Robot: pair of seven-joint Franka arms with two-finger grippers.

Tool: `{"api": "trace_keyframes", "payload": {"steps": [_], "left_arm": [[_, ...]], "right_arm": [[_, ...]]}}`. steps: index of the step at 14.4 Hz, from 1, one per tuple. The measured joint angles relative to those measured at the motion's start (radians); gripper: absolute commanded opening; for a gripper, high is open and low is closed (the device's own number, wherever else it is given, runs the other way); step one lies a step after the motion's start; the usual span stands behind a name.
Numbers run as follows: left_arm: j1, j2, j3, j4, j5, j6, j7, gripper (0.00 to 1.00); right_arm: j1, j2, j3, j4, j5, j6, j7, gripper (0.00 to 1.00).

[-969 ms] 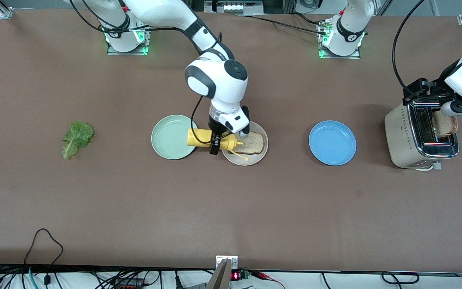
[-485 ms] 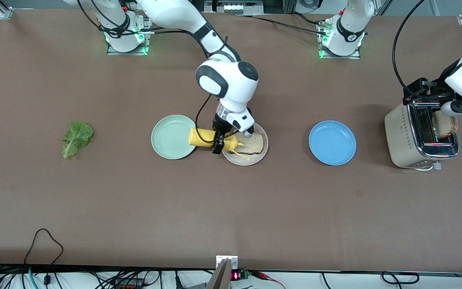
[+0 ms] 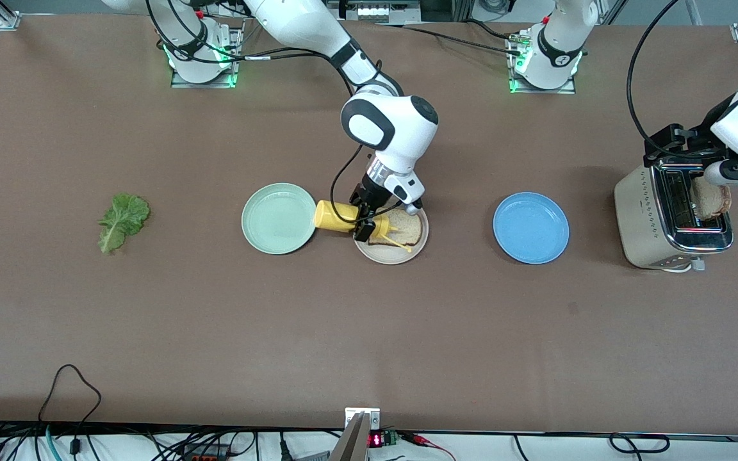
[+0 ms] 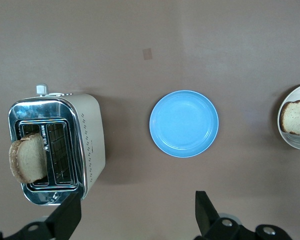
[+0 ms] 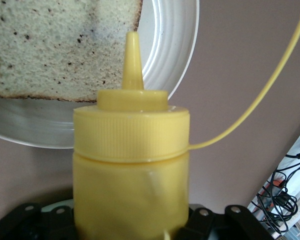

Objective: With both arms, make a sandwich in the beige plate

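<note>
**Mustard bottle swings toward the bread on the beige plate**

Since a second ago the right arm has shifted toward the left arm's end of the counter, carrying the yellow squeeze bottle point(image 3: 350, 221) off the mint-green plate's edge and tilting its nozzle over the bread.

Right pincer point(image 3: 365, 224) is clamped around the bottle's body, the bottle lying almost on its side over the rim of the beige plate point(image 3: 389, 255). In the right wrist view the nozzle point(image 5: 132, 60) points at the bread slice point(image 5: 60, 45), and the bottle's open cap hangs off on a thin yellow strap point(image 5: 270, 85). That single bread slice lies flat in the beige plate, which sits mid-counter between the mint-green plate point(image 3: 278, 218) and the blue plate point(image 3: 530, 228).

Left pincer point(image 4: 137, 212) hangs with its fingers spread wide over the counter beside the toaster point(image 3: 670, 221), holding nothing. A second bread slice point(image 4: 27, 157) stands up out of one toaster slot. A lettuce leaf point(image 3: 122, 221) lies near the right arm's end of the counter, well apart from the plates.
</note>
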Motion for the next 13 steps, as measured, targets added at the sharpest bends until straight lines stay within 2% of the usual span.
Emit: {"api": "trace_keyframes", "payload": {"steps": [8,13], "left_arm": [[0.0,0.0,0.0,0.0,0.0,0.0,0.0,1.0],[0.001,0.0,0.0,0.0,0.0,-0.001,0.0,1.0]], "right_arm": [[-0.004,0.002,-0.015,0.011,0.002,-0.002,0.006,0.4],[-0.079,-0.027,-0.027,0.036,0.122,-0.003,-0.001,0.4]]}}
